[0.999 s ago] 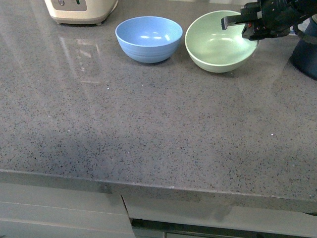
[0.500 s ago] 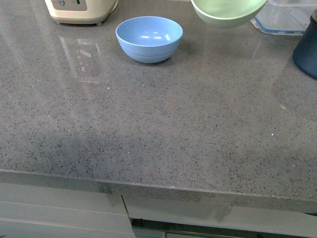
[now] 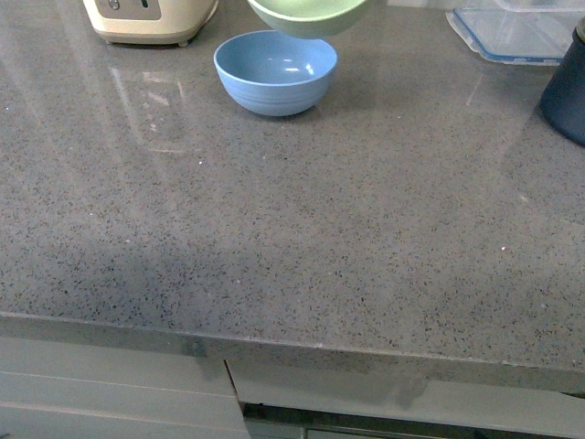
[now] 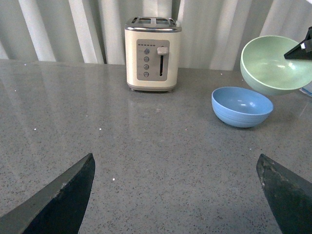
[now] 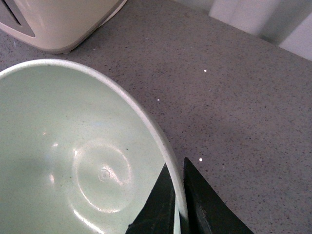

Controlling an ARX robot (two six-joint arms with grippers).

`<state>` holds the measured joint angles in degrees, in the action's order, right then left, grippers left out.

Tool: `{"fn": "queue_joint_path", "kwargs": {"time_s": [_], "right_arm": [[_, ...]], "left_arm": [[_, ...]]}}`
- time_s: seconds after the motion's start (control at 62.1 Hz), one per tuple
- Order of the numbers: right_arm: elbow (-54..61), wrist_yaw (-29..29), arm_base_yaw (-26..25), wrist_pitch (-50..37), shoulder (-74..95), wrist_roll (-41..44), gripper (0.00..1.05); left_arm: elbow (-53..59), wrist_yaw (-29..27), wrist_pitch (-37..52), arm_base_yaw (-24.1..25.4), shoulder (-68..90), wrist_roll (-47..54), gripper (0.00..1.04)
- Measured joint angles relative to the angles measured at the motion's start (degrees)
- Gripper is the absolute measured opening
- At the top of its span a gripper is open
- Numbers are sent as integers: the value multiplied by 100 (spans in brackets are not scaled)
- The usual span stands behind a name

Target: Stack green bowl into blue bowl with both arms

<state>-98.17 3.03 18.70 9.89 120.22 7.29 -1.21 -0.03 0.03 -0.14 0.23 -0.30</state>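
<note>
The right gripper (image 5: 176, 187) is clamped on the green bowl (image 5: 73, 156), with one finger inside the rim and one outside. Pinching the thin wall is about the only hold a smooth round bowl offers from above. Held by that one edge, the bowl hangs clear of the countertop (image 5: 234, 87), slightly tilted, with its hollow facing up so it can nest. Just below it, a little toward the left arm's side, sits the blue bowl (image 3: 275, 71), upright, empty and not touching the green one. I judge the carry is close to the target but not yet centred. To the left of the green bowl stands the toaster (image 5: 58, 22). The left gripper (image 4: 175, 195) hovers low with its fingers spread wide and nothing between them, well short of both bowls. It is too far off to steady the blue bowl.
</note>
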Motion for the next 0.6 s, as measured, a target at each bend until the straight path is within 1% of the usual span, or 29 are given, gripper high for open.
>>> {"fn": "queue_joint_path", "kwargs": {"time_s": [0.355,0.596], "right_arm": [[-155,-33,214,-2,409,-13,2],[-238,-46,264,-63,584,-2,2]], "left_arm": [[0,-2,0,0,0,0,98],[0,0,0,0,0,0,98]]}}
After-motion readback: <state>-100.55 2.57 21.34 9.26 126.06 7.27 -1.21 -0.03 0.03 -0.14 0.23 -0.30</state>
